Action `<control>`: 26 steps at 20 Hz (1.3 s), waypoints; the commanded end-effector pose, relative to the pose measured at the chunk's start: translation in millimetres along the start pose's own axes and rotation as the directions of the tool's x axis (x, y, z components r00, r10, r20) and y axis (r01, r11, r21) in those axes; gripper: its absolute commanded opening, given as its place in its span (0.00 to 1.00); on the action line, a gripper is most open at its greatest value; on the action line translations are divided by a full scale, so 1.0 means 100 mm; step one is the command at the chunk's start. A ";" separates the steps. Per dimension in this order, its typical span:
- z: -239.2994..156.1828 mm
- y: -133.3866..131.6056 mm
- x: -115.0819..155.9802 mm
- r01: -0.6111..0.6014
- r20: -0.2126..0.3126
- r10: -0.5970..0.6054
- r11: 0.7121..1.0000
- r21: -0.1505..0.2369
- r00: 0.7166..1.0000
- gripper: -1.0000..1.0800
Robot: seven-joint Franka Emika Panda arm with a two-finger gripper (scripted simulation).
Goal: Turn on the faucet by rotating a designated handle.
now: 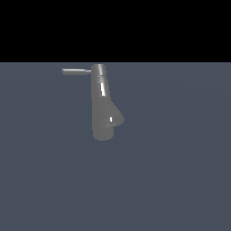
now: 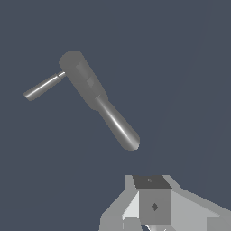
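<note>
The faucet (image 1: 103, 106) is a glossy grey tapered cylinder standing on the dark floor, with a stubby spout (image 1: 116, 118) low on the exterior view's right side. The handle (image 1: 76, 71), a thin grey rod, projects from the round cap (image 1: 99, 69) toward the exterior view's left. In the wrist view the faucet (image 2: 85, 79) is seen from above, with the handle (image 2: 43, 86) sticking out sideways. My gripper (image 2: 154, 205) shows only in the wrist view, well apart from the faucet and the handle. Its fingers appear pressed together with no gap and nothing between them. The exterior view does not show the gripper.
A flat blue-grey floor (image 1: 180, 180) surrounds the faucet. A black background lies above it in the exterior view.
</note>
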State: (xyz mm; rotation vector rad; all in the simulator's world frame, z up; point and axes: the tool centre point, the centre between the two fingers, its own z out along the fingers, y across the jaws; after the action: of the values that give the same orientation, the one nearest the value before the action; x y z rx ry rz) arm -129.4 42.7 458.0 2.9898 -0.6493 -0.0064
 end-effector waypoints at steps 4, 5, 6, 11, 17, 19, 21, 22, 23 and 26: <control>0.12 -0.24 0.24 -0.115 -0.004 0.115 0.993 -0.011 0.993 0.00; 0.15 -0.28 0.29 -0.135 -0.005 0.135 0.991 -0.013 0.991 0.00; 0.17 -0.33 0.33 -0.156 -0.006 0.156 0.988 -0.014 0.988 0.00; 0.33 -0.56 0.53 -0.256 -0.010 0.256 0.966 -0.021 0.967 0.00; 0.54 -0.84 0.76 -0.372 -0.015 0.372 0.928 -0.025 0.928 0.00; 0.62 -0.93 0.83 -0.410 -0.017 0.409 0.912 -0.026 0.912 0.00; 0.71 -1.03 0.90 -0.447 -0.018 0.446 0.894 -0.026 0.895 0.00; 0.75 -1.07 0.93 -0.465 -0.018 0.464 0.885 -0.026 0.885 0.00; 0.80 -1.12 0.96 -0.483 -0.019 0.482 0.875 -0.027 0.876 0.00; 0.94 -1.26 1.05 -0.535 -0.020 0.535 0.844 -0.026 0.845 0.00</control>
State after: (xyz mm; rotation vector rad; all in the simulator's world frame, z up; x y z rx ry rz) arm 9.6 102.0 363.5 2.6859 -1.3992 0.0334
